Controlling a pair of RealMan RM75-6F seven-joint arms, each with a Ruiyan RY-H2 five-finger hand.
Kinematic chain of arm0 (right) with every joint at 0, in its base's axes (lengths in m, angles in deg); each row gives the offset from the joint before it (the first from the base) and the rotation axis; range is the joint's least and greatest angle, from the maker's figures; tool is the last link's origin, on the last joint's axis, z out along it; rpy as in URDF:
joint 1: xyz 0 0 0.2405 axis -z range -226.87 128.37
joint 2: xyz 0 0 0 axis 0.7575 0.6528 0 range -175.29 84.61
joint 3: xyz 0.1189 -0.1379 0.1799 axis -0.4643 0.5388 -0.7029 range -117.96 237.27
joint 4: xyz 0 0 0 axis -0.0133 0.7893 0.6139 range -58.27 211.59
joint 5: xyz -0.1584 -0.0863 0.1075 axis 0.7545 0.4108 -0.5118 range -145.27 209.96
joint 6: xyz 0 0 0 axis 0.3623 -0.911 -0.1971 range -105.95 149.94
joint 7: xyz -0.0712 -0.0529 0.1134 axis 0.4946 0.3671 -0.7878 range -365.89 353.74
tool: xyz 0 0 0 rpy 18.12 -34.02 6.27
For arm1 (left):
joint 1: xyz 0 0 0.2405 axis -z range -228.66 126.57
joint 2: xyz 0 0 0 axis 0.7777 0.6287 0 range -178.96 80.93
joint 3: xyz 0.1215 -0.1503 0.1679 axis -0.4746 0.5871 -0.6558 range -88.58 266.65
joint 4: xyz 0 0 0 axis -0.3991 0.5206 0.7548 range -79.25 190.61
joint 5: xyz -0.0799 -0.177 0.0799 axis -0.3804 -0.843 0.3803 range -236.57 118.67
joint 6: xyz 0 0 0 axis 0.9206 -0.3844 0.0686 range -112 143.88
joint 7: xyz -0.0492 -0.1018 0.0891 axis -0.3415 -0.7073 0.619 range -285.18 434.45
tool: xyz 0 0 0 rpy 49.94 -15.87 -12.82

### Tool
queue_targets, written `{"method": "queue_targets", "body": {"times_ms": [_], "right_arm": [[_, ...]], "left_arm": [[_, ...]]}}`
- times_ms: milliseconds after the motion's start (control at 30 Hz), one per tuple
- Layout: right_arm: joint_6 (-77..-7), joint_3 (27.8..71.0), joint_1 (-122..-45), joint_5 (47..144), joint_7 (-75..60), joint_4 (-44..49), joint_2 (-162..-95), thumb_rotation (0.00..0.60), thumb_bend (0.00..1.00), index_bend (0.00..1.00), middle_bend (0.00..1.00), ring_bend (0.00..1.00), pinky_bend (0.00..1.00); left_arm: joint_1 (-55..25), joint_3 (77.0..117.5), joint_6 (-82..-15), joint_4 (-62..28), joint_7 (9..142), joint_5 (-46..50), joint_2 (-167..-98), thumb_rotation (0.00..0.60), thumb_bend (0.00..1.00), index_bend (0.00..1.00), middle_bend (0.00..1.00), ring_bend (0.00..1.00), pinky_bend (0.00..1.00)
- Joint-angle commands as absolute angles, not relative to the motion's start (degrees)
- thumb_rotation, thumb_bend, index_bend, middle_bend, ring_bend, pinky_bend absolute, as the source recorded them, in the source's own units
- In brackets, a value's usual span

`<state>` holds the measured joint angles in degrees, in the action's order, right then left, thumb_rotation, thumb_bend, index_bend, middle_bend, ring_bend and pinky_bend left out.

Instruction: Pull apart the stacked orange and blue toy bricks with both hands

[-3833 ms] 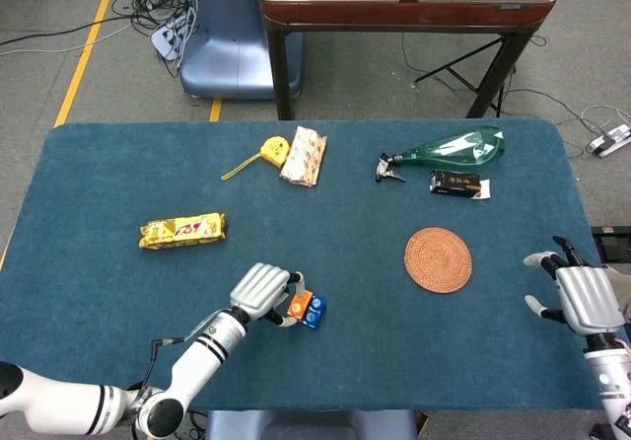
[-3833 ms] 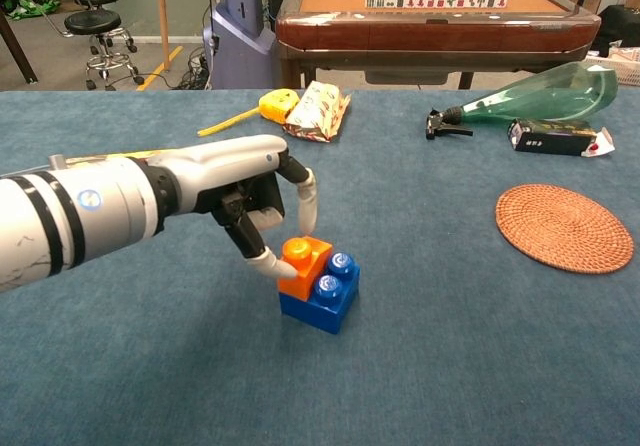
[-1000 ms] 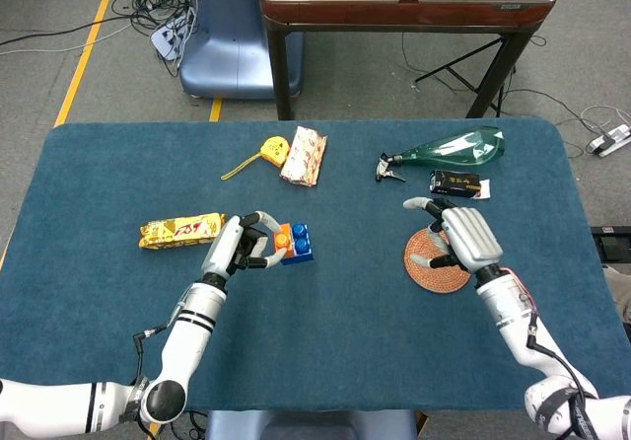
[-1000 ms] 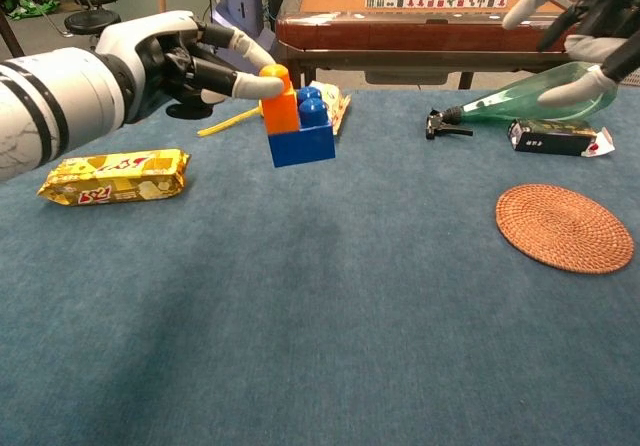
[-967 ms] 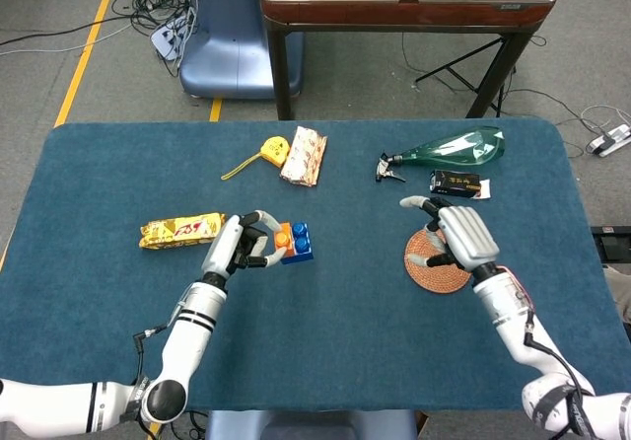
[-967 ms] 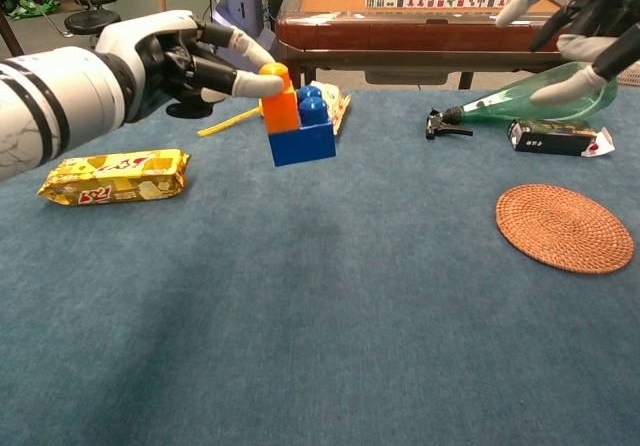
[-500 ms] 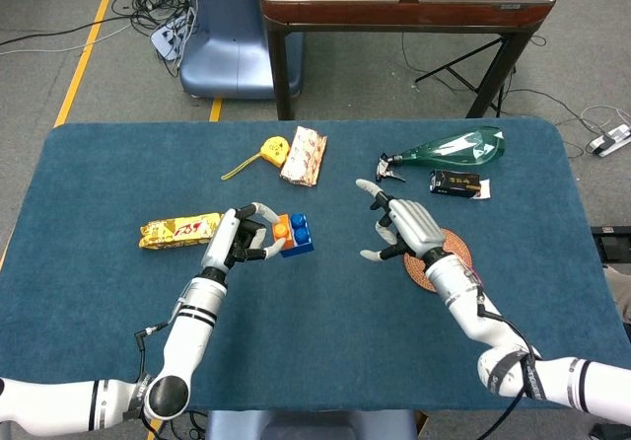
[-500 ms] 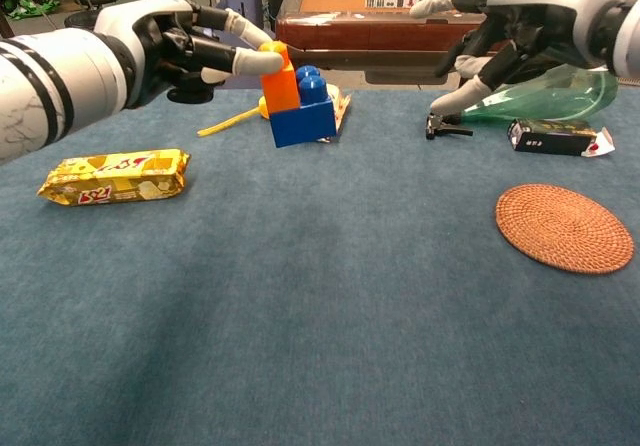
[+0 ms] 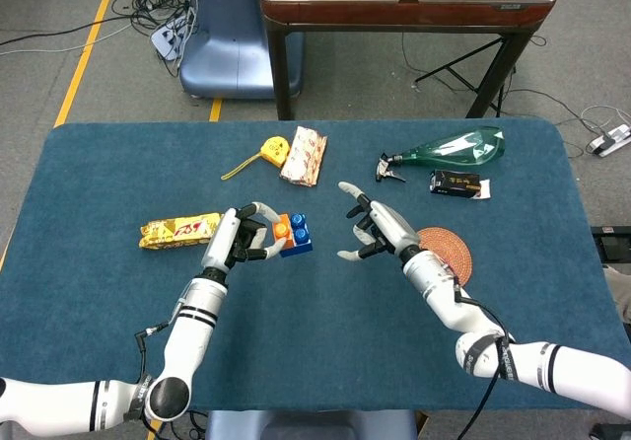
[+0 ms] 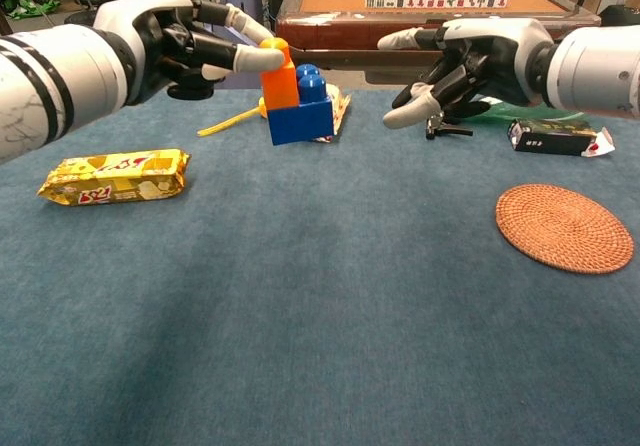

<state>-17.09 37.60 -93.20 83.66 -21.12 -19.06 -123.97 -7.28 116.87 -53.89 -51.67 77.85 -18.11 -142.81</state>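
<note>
The orange brick (image 10: 280, 84) sits stacked on the blue brick (image 10: 302, 118), both lifted above the blue table. My left hand (image 10: 185, 41) pinches the orange brick from the left side; the same pair shows in the head view as the orange brick (image 9: 281, 230) and blue brick (image 9: 299, 235) at my left hand (image 9: 242, 237). My right hand (image 10: 470, 58) hovers to the right of the bricks with fingers spread, holding nothing, a short gap away. In the head view my right hand (image 9: 379, 228) faces the blue brick.
A yellow snack bar (image 9: 182, 230) lies left of the left hand. A woven coaster (image 9: 442, 254), green spray bottle (image 9: 449, 149) and black box (image 9: 455, 183) lie to the right. A yellow tape measure (image 9: 273, 149) and snack packet (image 9: 305, 155) lie behind the bricks.
My right hand has swung left from above the coaster toward the bricks. The left hand, which lifted the stacked bricks off the table earlier, holds them nearly still.
</note>
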Motion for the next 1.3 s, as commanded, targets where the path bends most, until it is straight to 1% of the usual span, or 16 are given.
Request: {"method": "queue_targets", "body": {"times_ms": [33,400,633,833,1100,1233,1300], "right_arm": [[-12.89,36.39,-93.48,84.48,-26.32,-17.27,-124.65,0.6,0.0,0.02,0.97,1.0,1.0],[-6.69,34.75,-94.27,88.46,-36.08,-11.89,-128.21,0.6,0.0,0.02,0.97,1.0,1.0],[-3.28,33.81,-94.31,92.67,-41.04,-10.14,-129.23,0.6,0.0,0.09,0.98,1.0,1.0],[-1.55,33.44,-94.56,95.75,-43.93,-9.29,-129.71,0.6,0.0,0.19,0.98,1.0,1.0],[-0.9,33.4,-94.78,98.69,-47.1,-7.94,-130.67,0.6,0.0,0.41,0.98,1.0,1.0],[-1.14,33.55,-94.94,99.28,-48.19,-7.31,-131.2,0.6,0.0,0.49,0.99,1.0,1.0],[-1.19,33.65,-95.14,99.55,-48.58,-7.02,-131.38,0.6,0.02,0.52,0.99,1.0,1.0]], "left_arm": [[-7.23,116.78,-53.85,-51.71,78.04,-18.09,-142.84,0.6,0.58,0.74,0.88,0.97,1.0],[-7.3,116.71,-53.9,-52.53,78.38,-17.52,-142.71,0.6,0.58,0.74,0.88,0.97,1.0],[-7.47,116.5,-53.97,-53.21,78.48,-17.2,-142.54,0.6,0.58,0.74,0.88,0.97,1.0],[-7.48,116.53,-53.85,-53.32,78.39,-17.24,-142.58,0.6,0.58,0.74,0.88,0.97,1.0],[-7.56,116.32,-53.7,-53.35,78.34,-17.25,-142.62,0.6,0.58,0.74,0.88,0.97,1.0],[-7.6,116.17,-53.53,-53.2,78.25,-17.23,-142.66,0.6,0.58,0.74,0.88,0.97,1.0],[-7.67,116.12,-53.48,-53.19,78.16,-17.19,-142.65,0.6,0.58,0.74,0.88,0.97,1.0]]}}
